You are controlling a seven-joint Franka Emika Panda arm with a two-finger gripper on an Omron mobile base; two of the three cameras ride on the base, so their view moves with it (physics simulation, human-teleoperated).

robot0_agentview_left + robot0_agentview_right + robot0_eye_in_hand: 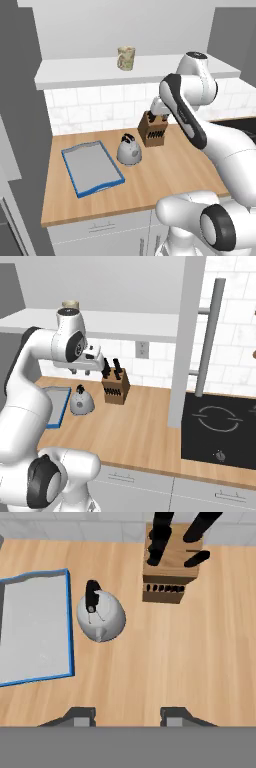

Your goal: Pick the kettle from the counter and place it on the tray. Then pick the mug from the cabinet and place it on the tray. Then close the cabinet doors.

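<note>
The gripper [127,714] hangs above the counter [165,175] with its jaws apart and nothing between them. The kettle [130,150] stands upright on the counter, just beside the tray [91,167] and near the knife block [152,129]. The mug [126,58] stands on the white shelf of the cabinet [90,72].

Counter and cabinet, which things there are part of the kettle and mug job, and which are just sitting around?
Part of the job:
kettle
tray
mug
counter
cabinet

Just sitting around:
knife block
cooktop
wall outlet
</note>
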